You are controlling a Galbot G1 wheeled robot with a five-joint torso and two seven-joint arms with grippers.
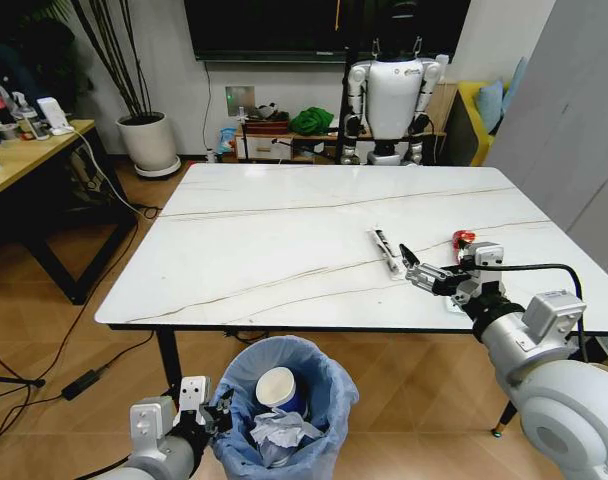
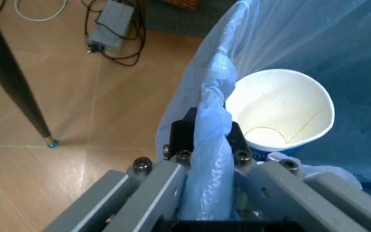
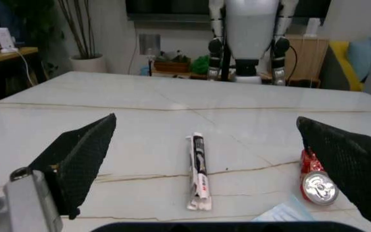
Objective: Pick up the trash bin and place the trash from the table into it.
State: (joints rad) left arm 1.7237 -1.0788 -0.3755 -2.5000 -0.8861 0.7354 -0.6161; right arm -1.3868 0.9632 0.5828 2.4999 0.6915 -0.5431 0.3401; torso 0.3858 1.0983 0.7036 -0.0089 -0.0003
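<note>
I see the trash bin [image 1: 284, 410] below the table's [image 1: 284, 230] near edge, my left gripper [image 1: 216, 408] clamped on its bag rim, paper cup [image 2: 281, 113] inside. My right gripper [image 1: 416, 268] hangs spread wide short of the stick wrapper [image 3: 198, 170]; the red can [image 3: 317, 180], perhaps crushed, lies beside.

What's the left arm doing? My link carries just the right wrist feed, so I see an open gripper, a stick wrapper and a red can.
Observer: The left gripper is shut on the trash bin bag's rim, holding it below the table's near edge.
Operator: Anything in the bin already?
Observer: Yes, a paper cup and crumpled white papers.
Operator: Where does my gripper sit from above?
Observer: The right gripper hovers open over the table's near right part, the stick wrapper just ahead, the red can to its right.
</note>
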